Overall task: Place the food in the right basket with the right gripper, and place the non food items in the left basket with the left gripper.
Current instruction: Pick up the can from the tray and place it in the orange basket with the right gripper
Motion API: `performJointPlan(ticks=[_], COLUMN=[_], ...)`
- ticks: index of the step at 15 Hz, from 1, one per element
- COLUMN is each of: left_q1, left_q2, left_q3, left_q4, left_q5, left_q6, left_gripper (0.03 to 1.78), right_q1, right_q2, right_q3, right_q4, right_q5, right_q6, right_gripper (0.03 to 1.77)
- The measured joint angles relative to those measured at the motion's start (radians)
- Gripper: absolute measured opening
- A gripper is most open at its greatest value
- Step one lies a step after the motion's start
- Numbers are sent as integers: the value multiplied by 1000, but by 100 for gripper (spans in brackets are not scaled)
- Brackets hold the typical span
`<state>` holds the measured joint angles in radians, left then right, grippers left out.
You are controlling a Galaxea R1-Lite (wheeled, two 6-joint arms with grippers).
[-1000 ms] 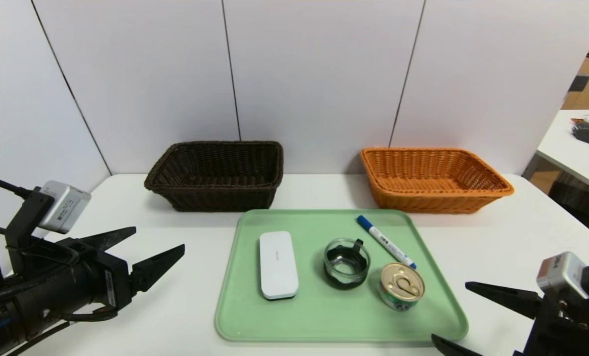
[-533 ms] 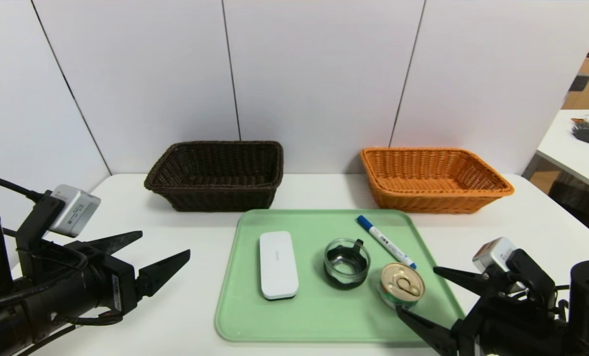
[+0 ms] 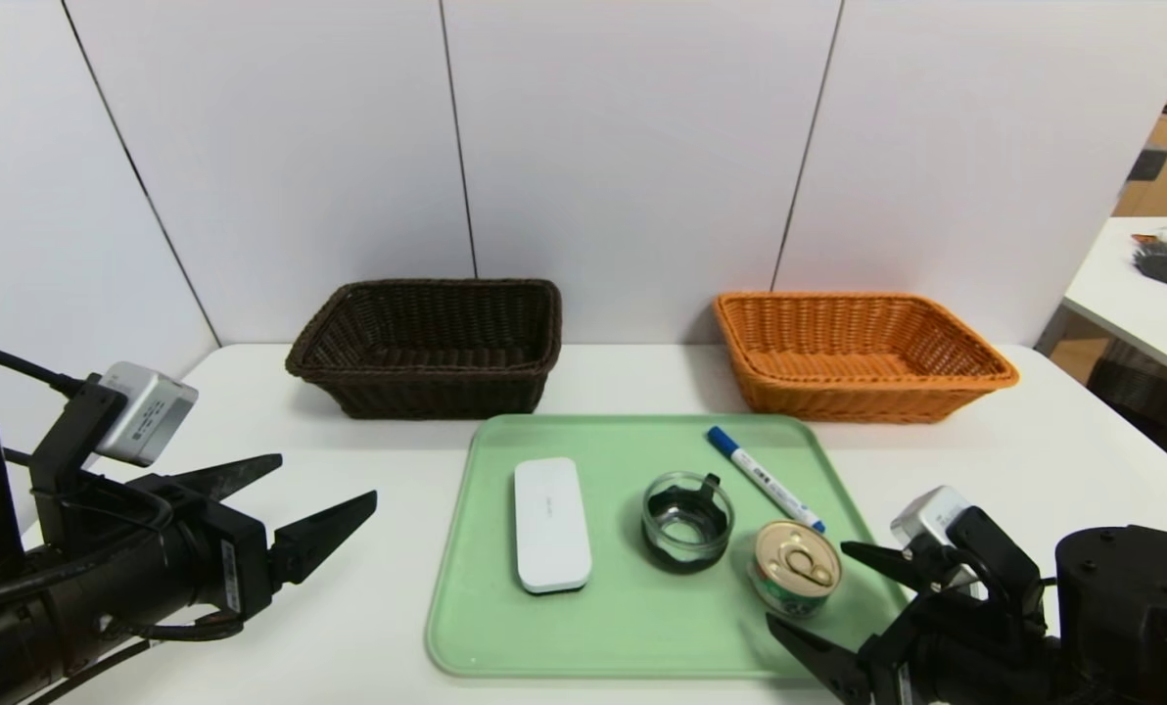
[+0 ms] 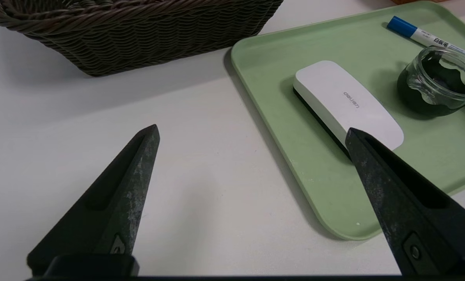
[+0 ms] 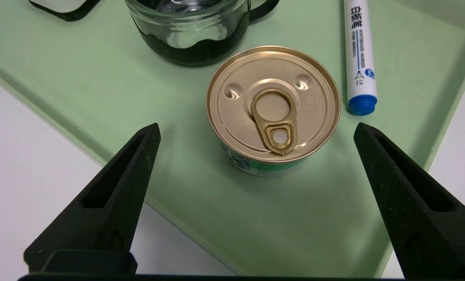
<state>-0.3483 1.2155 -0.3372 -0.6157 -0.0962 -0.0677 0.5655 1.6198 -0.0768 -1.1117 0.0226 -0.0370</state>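
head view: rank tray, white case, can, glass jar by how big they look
1. tray
2. white case
3. can and glass jar: they look about alike, so no ranking between them.

Left gripper (image 3: 300, 509): black, two pointed triangular fingers, scuffed grey along edges | wrist: small silver-grey box, black bracket, black cables, white label strip | Right gripper (image 3: 833, 612): black, matching triangular fingers with recessed slots | wrist: silver-grey box, round black housing with small screws
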Motion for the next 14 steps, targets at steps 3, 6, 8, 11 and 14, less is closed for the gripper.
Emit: performJointPlan(ticks=[3,6,8,11,14], left_q1=[0,0,0,0,0], left_q2=[0,0,0,0,0], left_q3=[1,5,6,5,6], left_q4=[0,0,0,0,0], left_q5=[0,0,0,0,0], left_q6=[0,-1,-1,-1,-2], left_gripper=[169,169,169,169,169], right_q1=[0,0,0,1,2], right_q2=[12,35,69,158,234], right_q3=[0,-1,-1,26,67], right_q4=[-1,-22,-77,-227,-371], right_q5=[-1,0,0,-7,-23], right_q6=[1,9,15,14,17], right_gripper=[171,171,171,171,171])
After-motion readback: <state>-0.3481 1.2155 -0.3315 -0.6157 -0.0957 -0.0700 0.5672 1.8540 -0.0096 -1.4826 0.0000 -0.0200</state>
